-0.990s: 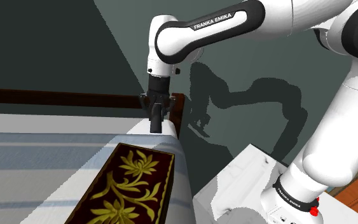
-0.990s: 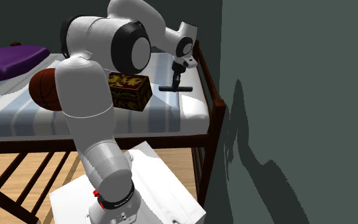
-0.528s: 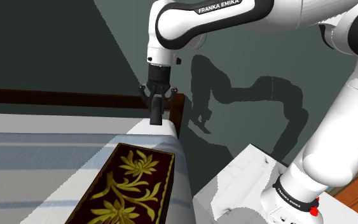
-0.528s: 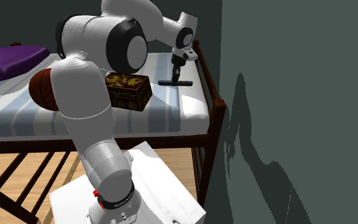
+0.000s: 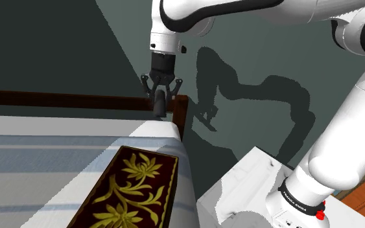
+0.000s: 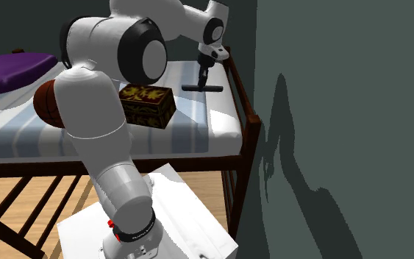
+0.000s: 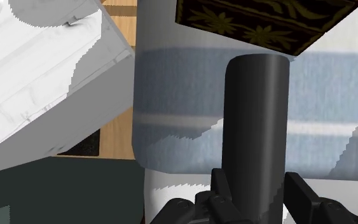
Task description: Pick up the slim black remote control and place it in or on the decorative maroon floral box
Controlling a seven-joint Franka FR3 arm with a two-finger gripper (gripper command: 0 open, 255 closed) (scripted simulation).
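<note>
Remote control (image 7: 255, 127), slim and black, is grasped between the two fingers of the end effector (image 7: 254, 191), which clench its long sides. In the second exterior view it hangs level under the downward-pointing end effector (image 6: 202, 78), above the corner of the bed (image 6: 190, 126) beside the dark wooden frame (image 6: 243, 103). Beneath it lies blue-and-white striped bedding. Farther along the bed, apart from the remote, stands the maroon box (image 6: 148, 105) with gold flowers. Beyond the box a brown ball (image 6: 45, 103) shows partly behind the arm, then a purple pillow (image 6: 10, 70).
</note>
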